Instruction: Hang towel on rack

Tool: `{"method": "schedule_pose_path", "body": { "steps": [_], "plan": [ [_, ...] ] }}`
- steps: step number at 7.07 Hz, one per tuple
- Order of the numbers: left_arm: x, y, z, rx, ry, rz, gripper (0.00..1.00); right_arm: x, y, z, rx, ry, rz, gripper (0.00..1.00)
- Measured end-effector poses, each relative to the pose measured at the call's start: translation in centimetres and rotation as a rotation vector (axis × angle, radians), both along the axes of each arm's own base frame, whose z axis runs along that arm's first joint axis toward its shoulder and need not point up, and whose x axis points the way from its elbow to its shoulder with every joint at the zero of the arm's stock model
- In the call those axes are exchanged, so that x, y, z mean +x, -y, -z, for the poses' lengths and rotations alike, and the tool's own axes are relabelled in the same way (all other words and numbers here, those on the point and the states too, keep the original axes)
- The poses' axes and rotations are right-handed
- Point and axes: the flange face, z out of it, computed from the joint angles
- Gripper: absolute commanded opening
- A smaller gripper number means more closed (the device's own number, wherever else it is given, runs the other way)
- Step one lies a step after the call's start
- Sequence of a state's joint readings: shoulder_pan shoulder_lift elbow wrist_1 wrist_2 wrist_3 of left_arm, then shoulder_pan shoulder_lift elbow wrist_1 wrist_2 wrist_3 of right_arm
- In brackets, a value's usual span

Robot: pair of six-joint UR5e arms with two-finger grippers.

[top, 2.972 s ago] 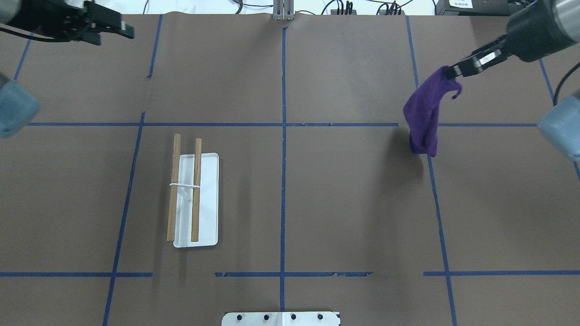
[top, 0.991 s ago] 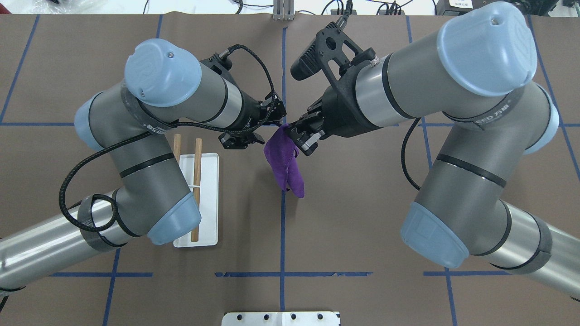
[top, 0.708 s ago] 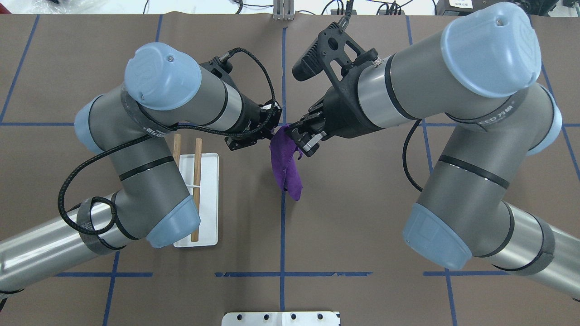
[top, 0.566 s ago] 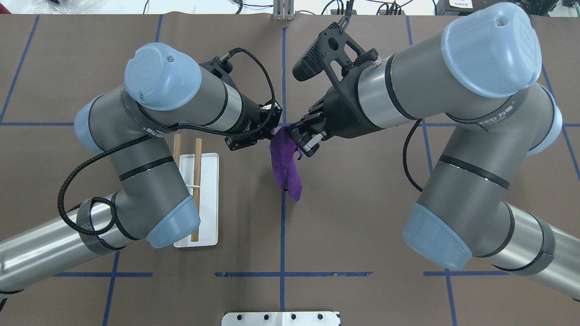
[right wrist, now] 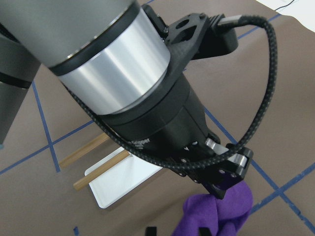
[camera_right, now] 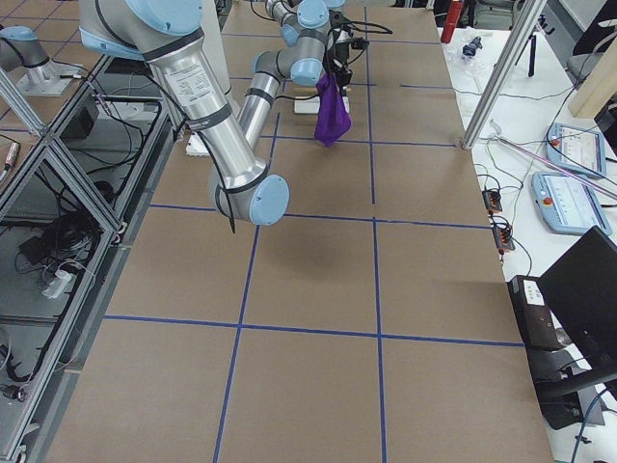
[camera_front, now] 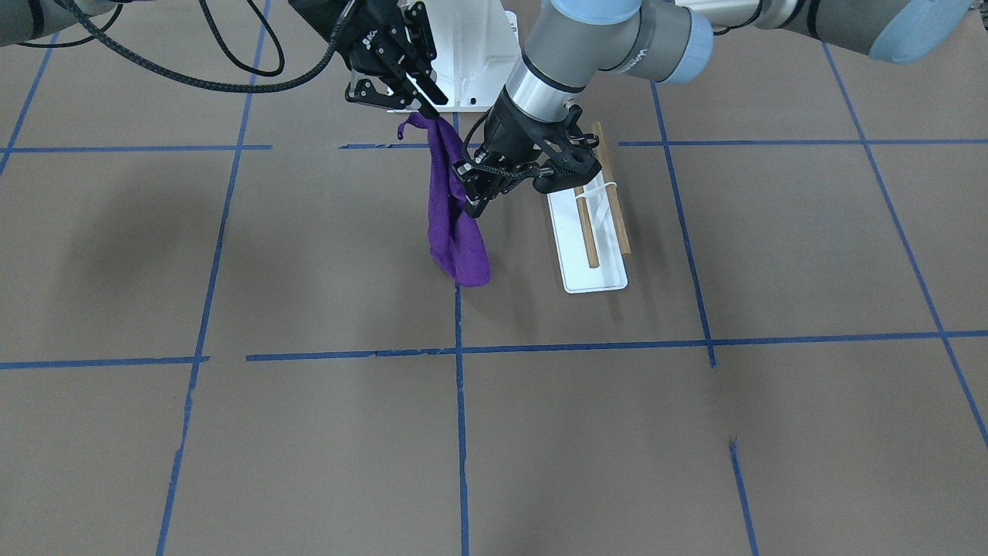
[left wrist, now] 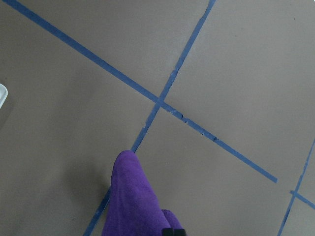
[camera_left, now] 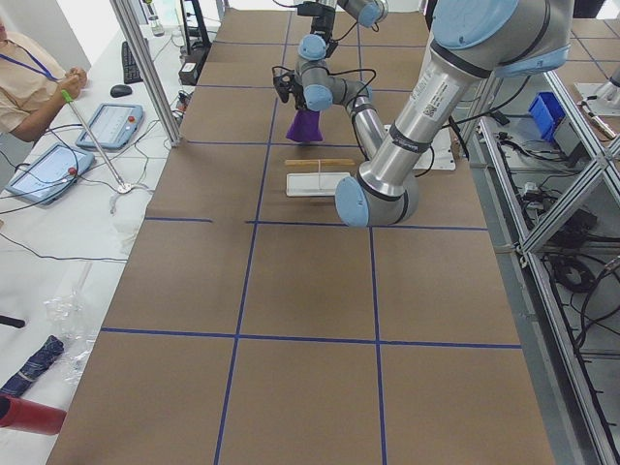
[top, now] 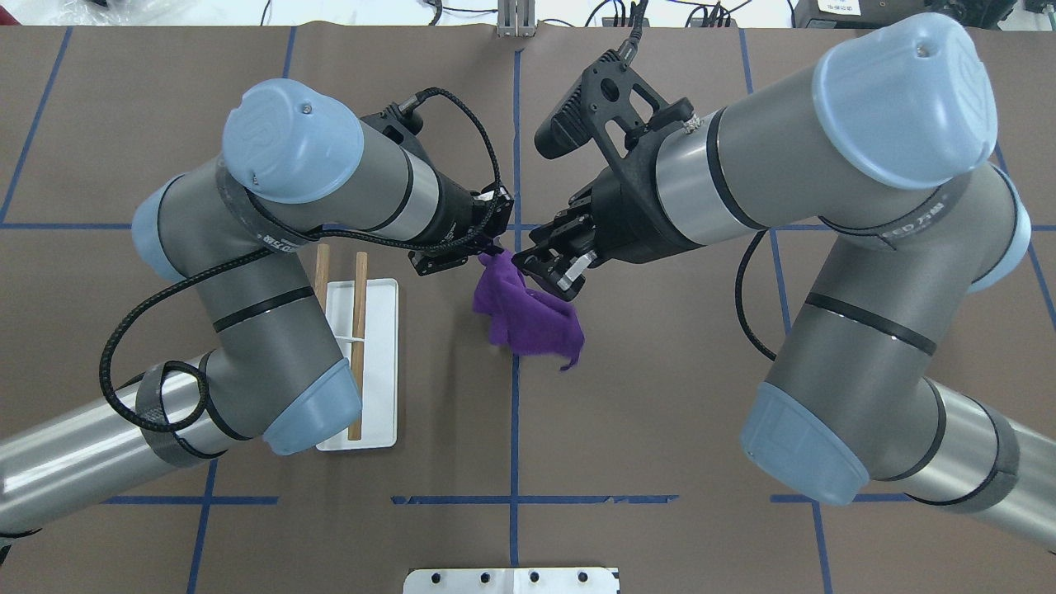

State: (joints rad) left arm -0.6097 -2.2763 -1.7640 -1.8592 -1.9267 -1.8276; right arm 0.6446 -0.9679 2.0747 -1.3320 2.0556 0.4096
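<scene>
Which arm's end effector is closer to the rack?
Left. The left end effector is just off the rack's far end; the right end effector is farther away, beyond the towel.

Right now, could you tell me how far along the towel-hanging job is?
Done: the towel hangs in the air over mid-table. In hand: a handover, with the left gripper shut on it and the right gripper close beside; whether that one grips it too is unclear. Left: carrying it to the rack and draping it over the bare dowels.
</scene>
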Motion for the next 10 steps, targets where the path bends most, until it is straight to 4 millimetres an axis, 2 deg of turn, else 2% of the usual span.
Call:
{"method": "schedule_pose_path", "body": {
  "steps": [1, 2, 3, 5, 6, 8, 9, 10],
  "plan": [
    [-0.2, 0.0, -0.5, 0.001, 0.004, 0.001, 0.00, 0.1, -0.1, -0.7, -0.027, -0.027, 0.002, 1.00],
    [-1.2, -0.5, -1.8, 0.013, 0.014, -0.003, 0.00, 0.3, 0.5, -1.6, -0.069, -0.079, -0.010, 1.00],
    [-3.1, -1.5, -3.5, 0.050, 0.027, -0.013, 0.00, 0.8, 1.6, -3.3, -0.128, -0.154, -0.034, 1.00],
    [-8.0, -2.9, -6.7, 0.166, 0.068, -0.037, 0.00, 2.5, 5.5, -8.6, -0.271, -0.359, -0.101, 1.00],
    [-10.0, -3.6, -9.1, 0.231, 0.111, -0.063, 0.00, 4.2, 7.8, -12.2, -0.287, -0.455, -0.124, 1.00],
    [-13.2, -4.3, -14.5, 0.347, 0.223, -0.129, 0.00, 10.2, 11.8, -21.3, -0.237, -0.629, -0.110, 1.00],
    [-14.7, -4.2, -17.0, 0.395, 0.278, -0.159, 0.00, 13.5, 12.7, -25.2, -0.208, -0.690, -0.085, 1.00],
    [-15.7, -4.0, -19.1, 0.448, 0.328, -0.197, 0.00, 16.4, 13.0, -28.3, -0.186, -0.731, -0.059, 1.00]
  ]
}}
